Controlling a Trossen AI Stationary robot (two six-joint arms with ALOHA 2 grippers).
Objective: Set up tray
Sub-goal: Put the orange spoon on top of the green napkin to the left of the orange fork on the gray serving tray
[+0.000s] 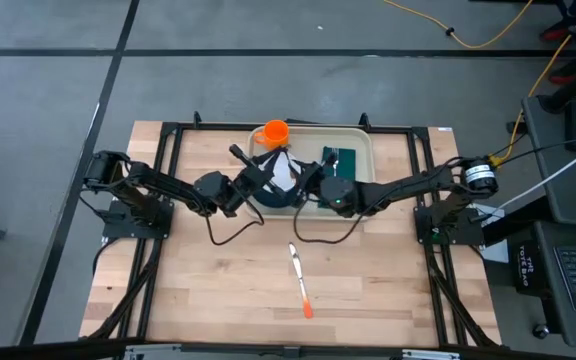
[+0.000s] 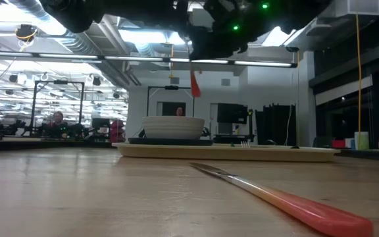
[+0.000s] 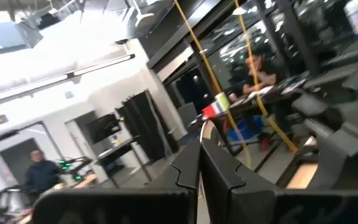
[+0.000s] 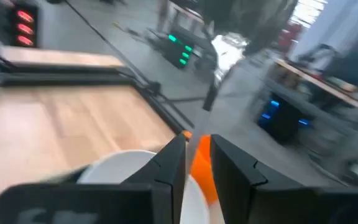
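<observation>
Across the wooden table (image 1: 228, 290) we see the beige tray (image 1: 360, 150) at its far side, carrying a white bowl (image 2: 173, 126), an orange cup (image 1: 274, 132) and a fork (image 1: 330, 157); no writing is readable. Our left gripper (image 1: 268, 176), fingers pressed together, and right gripper (image 1: 303, 182), fingers slightly parted and holding an orange-handled utensil, hover over the bowl, while an orange-handled knife (image 1: 300, 280) lies nearer us.

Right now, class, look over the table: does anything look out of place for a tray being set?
Yes. The knife with the orange handle lies alone on the bare wooden table, well apart from the tray, angled. The bowl, orange cup and fork are already on the tray.
</observation>
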